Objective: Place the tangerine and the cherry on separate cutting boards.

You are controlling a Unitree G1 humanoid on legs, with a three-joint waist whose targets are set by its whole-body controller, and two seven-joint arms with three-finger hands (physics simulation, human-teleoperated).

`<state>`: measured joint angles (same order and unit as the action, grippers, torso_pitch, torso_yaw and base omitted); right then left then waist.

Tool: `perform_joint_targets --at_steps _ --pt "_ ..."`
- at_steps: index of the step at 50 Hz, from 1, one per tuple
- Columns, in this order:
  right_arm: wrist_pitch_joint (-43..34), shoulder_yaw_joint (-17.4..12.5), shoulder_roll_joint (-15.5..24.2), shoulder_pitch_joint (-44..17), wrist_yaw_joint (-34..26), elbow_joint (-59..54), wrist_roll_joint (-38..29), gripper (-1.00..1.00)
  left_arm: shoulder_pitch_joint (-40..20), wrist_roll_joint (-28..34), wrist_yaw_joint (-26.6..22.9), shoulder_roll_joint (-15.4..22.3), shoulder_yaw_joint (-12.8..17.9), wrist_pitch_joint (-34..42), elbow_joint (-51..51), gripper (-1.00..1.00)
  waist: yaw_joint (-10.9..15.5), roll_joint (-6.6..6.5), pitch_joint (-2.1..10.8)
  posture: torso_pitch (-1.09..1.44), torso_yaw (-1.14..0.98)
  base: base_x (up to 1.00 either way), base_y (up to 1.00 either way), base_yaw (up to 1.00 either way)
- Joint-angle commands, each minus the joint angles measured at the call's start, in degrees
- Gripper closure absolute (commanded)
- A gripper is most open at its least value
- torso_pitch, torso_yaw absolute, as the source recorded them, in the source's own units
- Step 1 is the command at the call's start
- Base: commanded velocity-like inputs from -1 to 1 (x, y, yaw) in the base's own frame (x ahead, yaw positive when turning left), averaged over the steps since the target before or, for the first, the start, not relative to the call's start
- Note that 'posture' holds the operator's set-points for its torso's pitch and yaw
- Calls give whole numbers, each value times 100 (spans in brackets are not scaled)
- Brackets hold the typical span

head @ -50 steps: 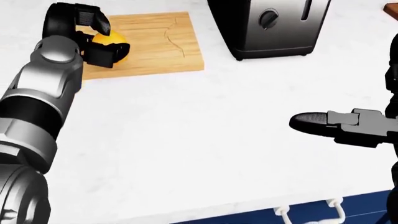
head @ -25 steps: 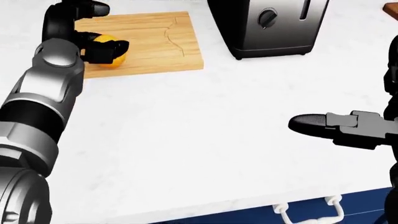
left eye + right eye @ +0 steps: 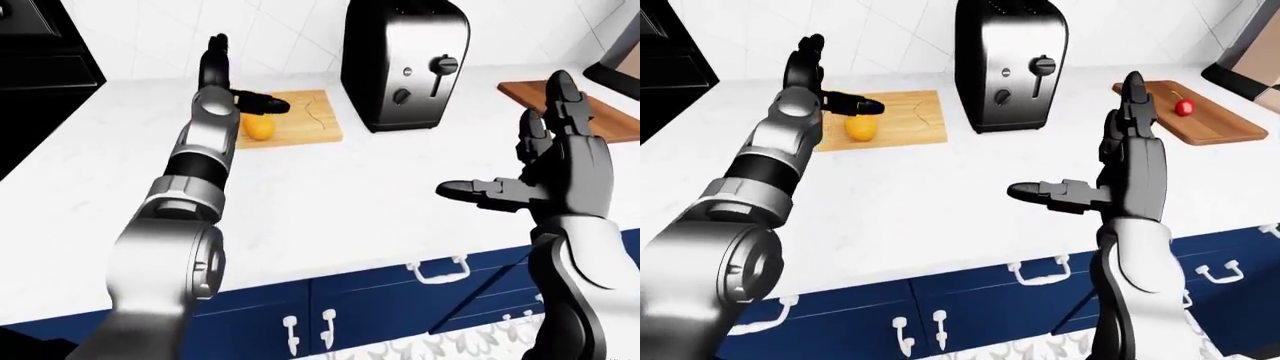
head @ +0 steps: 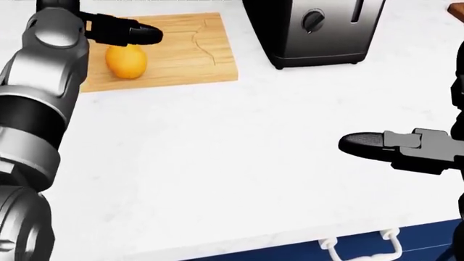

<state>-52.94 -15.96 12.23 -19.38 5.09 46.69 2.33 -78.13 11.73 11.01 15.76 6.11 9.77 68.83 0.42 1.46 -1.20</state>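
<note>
White marble-look table (image 4: 239, 152) runs under a tiled wall, navy drawers with white handles below its near edge, and a tall chrome toaster (image 3: 1010, 64) stands far-centre. On the left, the small orange tangerine (image 4: 126, 61) sits on the pale wooden cutting board (image 4: 196, 51), resting on the board's left half, free of any grip. Above it, the left hand (image 3: 222, 75) is raised with fingers spread — one dark finger (image 4: 123, 31) points right just over the fruit, not touching it, the others point up toward the wall. Open, clearly.

Over on the far right, the little red cherry (image 3: 1183, 108) lies on the darker reddish-brown wooden cutting board (image 3: 1200, 127), toward that board's far end, well apart from the tangerine, toaster between the two boards.

The right hand (image 3: 1110, 176) hovers above the near part of the table, palm upright, fingers (image 3: 1134, 101) straight up and thumb jutting left — open too, holding nothing.
</note>
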Motion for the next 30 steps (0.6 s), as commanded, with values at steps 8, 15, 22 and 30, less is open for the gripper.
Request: perform_joint_targets --at_steps 8,15,22,30 --pt "-632 -394 441 -634 -41 466 199 -100 1853 -539 -968 55 85 2420 -5596 -100 -36 -56 94 0 0 0 0 0" --pt "-885 -389 600 -893 42 503 321 -100 2599 -575 -1339 141 132 4060 -8301 -100 -43 -50 4 0 0 0 0 0" --pt "-1165 -614 817 -1118 63 569 515 -100 3064 -674 -1667 384 513 5300 -10176 -100 -5 -69 -18 0 0 0 0 0" --pt "-1477 -980 1036 -1204 157 786 873 -100 4796 -1274 -1906 407 1553 5816 -12419 -100 -16 -97 -65 0 0 0 0 0"
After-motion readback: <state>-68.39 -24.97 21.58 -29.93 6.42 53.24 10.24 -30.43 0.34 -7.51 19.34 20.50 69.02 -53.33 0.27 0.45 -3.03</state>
